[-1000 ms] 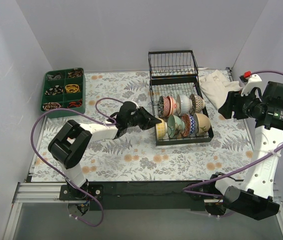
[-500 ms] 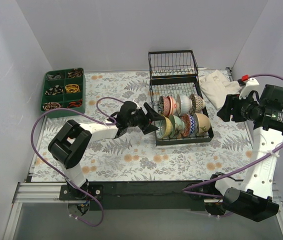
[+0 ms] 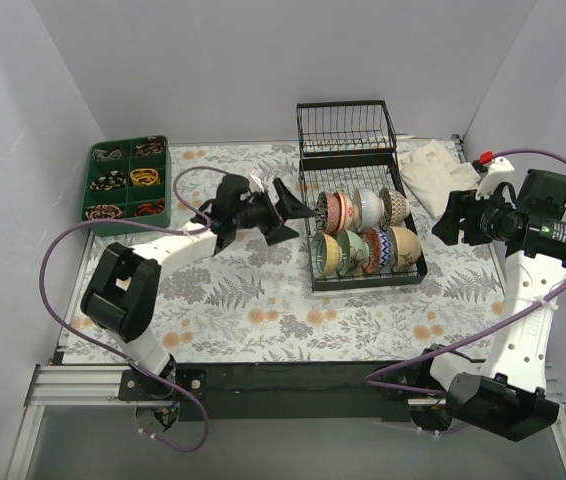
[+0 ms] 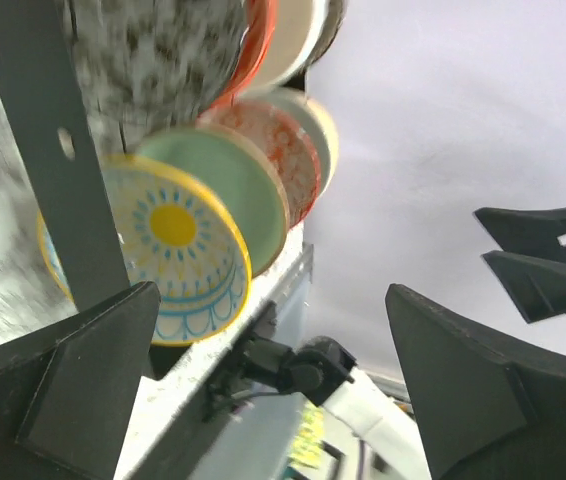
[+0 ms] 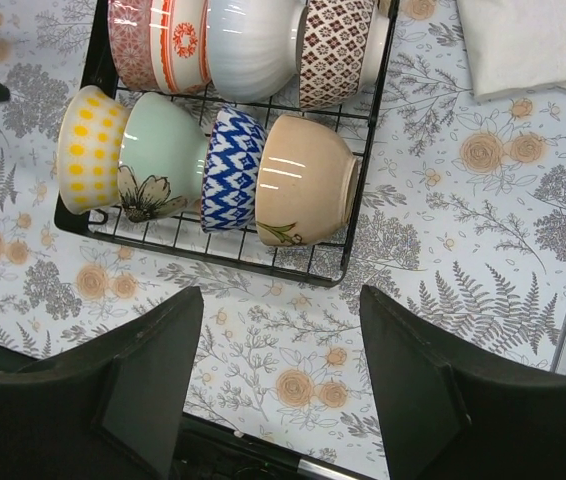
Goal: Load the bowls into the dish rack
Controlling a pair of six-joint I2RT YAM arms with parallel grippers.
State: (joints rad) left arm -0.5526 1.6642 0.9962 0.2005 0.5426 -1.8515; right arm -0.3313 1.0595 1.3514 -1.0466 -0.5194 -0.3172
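The black wire dish rack (image 3: 365,283) holds two rows of bowls standing on edge. The front row runs from a yellow dotted bowl (image 5: 91,148) through a pale green (image 5: 163,155) and a blue-patterned one (image 5: 231,165) to a cream bowl (image 5: 308,180). Behind them stand red-orange (image 5: 153,40), white (image 5: 253,45) and brown lattice (image 5: 333,45) bowls. My left gripper (image 3: 291,218) hangs open and empty just left of the rack, facing the yellow-rimmed bowl (image 4: 173,250). Open and empty too, my right gripper (image 3: 447,222) hovers to the right of the rack, above the mat.
A green compartment tray (image 3: 128,180) of small items sits at the back left. A white cloth (image 3: 433,170) lies at the back right, beside the rack's taller wire basket end (image 3: 346,125). The floral mat (image 5: 293,380) covers the table.
My left gripper has opened, let go of the yellow bowl in the rack's front row, and drawn back to the left and away. The right gripper shifted slightly.
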